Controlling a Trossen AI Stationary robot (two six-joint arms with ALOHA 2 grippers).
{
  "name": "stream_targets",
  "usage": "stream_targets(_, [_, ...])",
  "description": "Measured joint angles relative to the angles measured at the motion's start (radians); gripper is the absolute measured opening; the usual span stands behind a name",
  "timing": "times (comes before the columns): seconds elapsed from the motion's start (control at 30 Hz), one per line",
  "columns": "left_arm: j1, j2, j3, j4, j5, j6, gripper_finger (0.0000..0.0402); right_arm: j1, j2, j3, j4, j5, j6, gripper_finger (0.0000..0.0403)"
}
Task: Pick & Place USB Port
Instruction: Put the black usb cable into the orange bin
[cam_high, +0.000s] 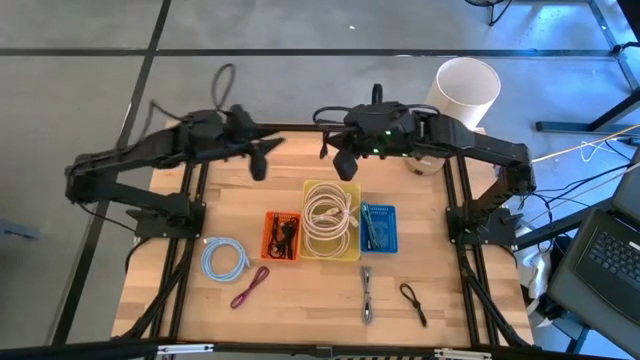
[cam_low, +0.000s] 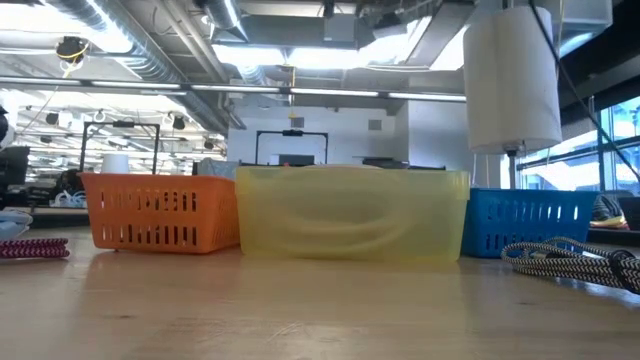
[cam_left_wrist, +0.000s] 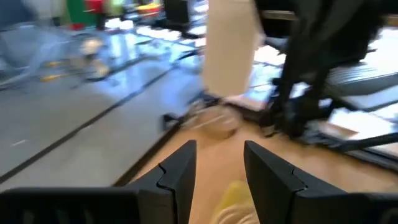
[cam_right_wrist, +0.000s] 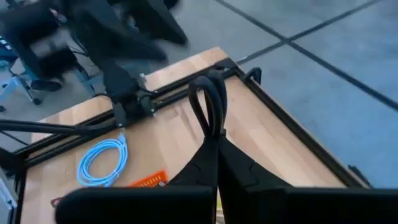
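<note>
Right gripper (cam_right_wrist: 214, 140) pinches looped black cable (cam_right_wrist: 208, 106), seemingly above yellow bin (cam_high: 331, 220); handover to left gripper pending. Left gripper (cam_left_wrist: 217, 165) parted, empty.

Down at table height you get three bins in a row on the wooden table (cam_low: 300, 310): an orange basket (cam_low: 160, 211), a translucent yellow bin (cam_low: 350, 215) in the middle, and a blue basket (cam_low: 525, 222). No jaws show in this shot, so nothing can be placed against them. A braided black-and-white cable (cam_low: 570, 262) lies in front of the blue basket, and a maroon cable (cam_low: 30, 248) sits near the orange one. A white cylinder (cam_low: 512, 75) stands behind the blue basket.
</note>
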Motion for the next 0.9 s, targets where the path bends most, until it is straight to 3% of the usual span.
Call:
stream_targets(0.33, [0.000,0.181,0.000,0.339,0.324,-0.015,0.0128,0.057,-0.029,0.062,-0.076,0.004,-0.037,0.0000])
stream_targets(0.9, [0.000,0.257,0.000,0.473,0.385,-0.061,0.0128,0.069,-0.028,0.062,-0.053,0.004,-0.046,0.0000])
